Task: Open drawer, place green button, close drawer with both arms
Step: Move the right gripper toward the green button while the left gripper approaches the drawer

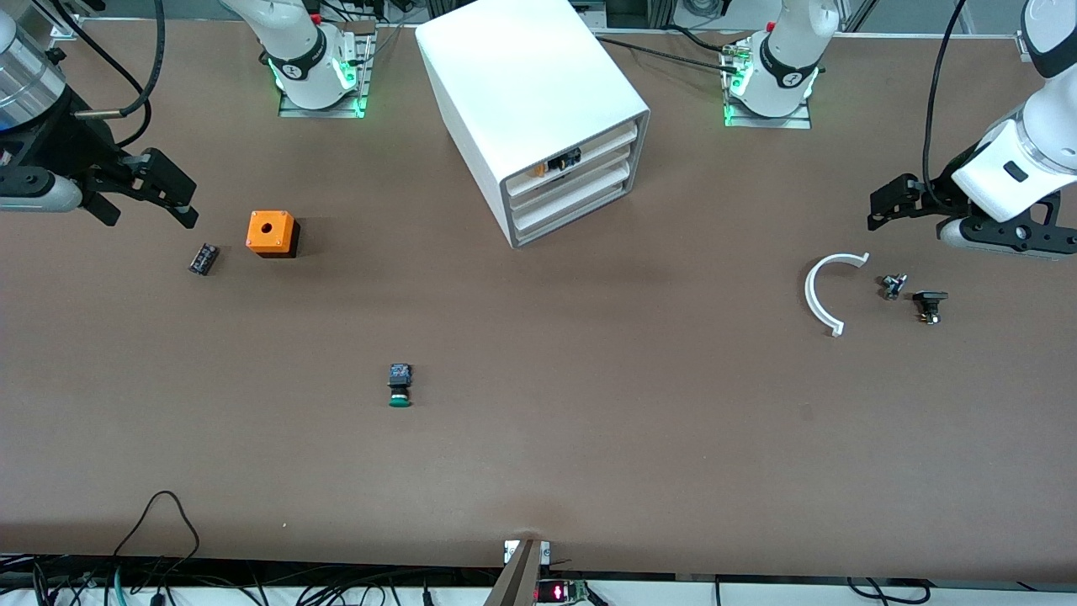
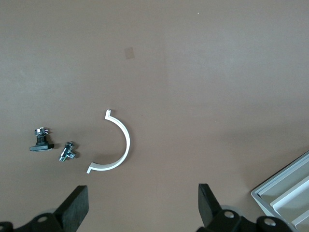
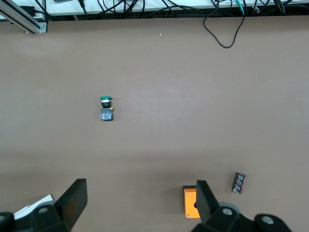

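The button [image 1: 400,385], green cap and black body, lies on its side on the brown table, nearer to the front camera than the white cabinet [image 1: 530,93]. It also shows in the right wrist view [image 3: 105,108]. The middle drawer [image 1: 576,187] sits flush in the cabinet front, shut like the other two. My right gripper [image 1: 150,215] hangs open and empty over the table's right-arm end, beside the orange cube; its fingers [image 3: 72,199] stand wide apart. My left gripper [image 1: 900,206] hangs open and empty over the left-arm end; its fingers [image 2: 208,202] stand wide apart.
An orange cube [image 1: 271,232] with a round hole and a small flat black part [image 1: 203,258] lie under the right gripper. A white curved piece [image 1: 820,295] and two small metal-and-black parts [image 1: 893,285] [image 1: 930,304] lie under the left gripper. Small items show above the uppermost drawer [image 1: 559,162].
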